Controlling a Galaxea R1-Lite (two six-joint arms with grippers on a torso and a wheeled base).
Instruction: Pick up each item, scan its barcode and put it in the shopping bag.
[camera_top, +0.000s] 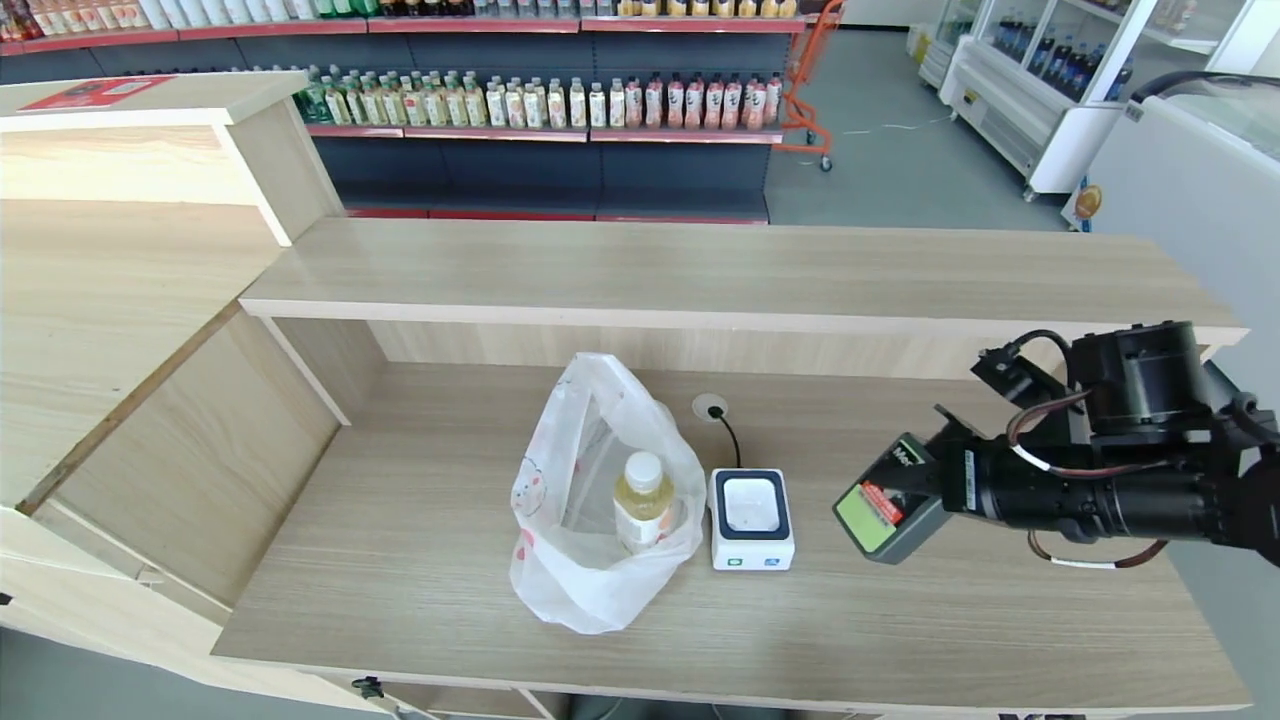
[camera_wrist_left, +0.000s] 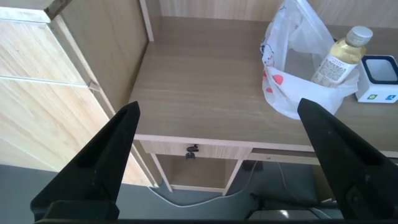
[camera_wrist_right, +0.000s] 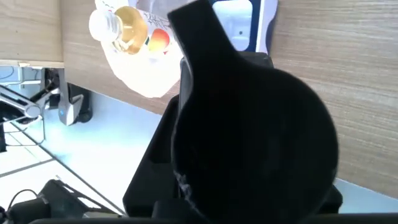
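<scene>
Box (camera_top: 885, 505) shows dark sides, green-and-red label.

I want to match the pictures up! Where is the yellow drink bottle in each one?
Head view: bottle stands in the shopping bag, mid-counter, left of the scanner.
Left wrist view: bottle in the bag, scanner beside it.
Right wrist view: bottle in the bag, near the scanner.
Shared landmark: the scanner.
</scene>
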